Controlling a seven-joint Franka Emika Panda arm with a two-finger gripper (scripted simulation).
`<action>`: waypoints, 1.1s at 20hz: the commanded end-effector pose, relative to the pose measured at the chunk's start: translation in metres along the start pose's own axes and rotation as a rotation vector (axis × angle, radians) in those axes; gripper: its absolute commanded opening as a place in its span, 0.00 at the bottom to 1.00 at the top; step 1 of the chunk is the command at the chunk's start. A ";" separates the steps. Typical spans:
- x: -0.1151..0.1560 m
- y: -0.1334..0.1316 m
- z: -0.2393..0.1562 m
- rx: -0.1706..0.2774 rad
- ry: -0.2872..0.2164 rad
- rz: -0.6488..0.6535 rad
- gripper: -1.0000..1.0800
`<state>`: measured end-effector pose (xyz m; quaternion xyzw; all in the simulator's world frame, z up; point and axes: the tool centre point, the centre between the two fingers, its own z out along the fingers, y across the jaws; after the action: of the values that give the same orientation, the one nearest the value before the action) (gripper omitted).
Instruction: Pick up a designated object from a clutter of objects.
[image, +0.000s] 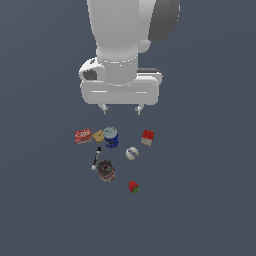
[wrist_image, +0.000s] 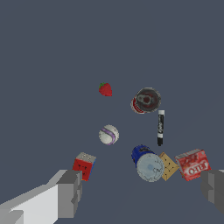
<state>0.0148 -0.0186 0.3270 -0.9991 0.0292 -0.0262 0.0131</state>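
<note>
The strawberry (image: 133, 187), tiny and red with a green leafy top, lies alone at the near edge of the clutter; it also shows in the wrist view (wrist_image: 105, 89). My gripper (image: 121, 108) hangs open and empty high above the far side of the clutter, well away from the strawberry. In the wrist view its two grey fingers (wrist_image: 70, 192) stand wide apart with nothing between them, gripper (wrist_image: 142, 192). The white ball (image: 131, 153) lies between the gripper and the strawberry.
A red flat box (image: 83, 136), tan square (image: 98, 136), blue can (image: 111, 137) and red-white cube (image: 147, 137) form the far row. A black marker (image: 96, 158) and a dark red can (image: 106, 170) lie to the exterior view's left of the strawberry.
</note>
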 end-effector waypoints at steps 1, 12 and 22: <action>0.005 -0.001 0.006 -0.001 -0.002 -0.004 0.96; 0.050 -0.011 0.058 -0.009 -0.015 -0.034 0.96; 0.096 -0.026 0.142 -0.017 -0.032 -0.076 0.96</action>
<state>0.1124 0.0024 0.2045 -0.9999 -0.0054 -0.0113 0.0047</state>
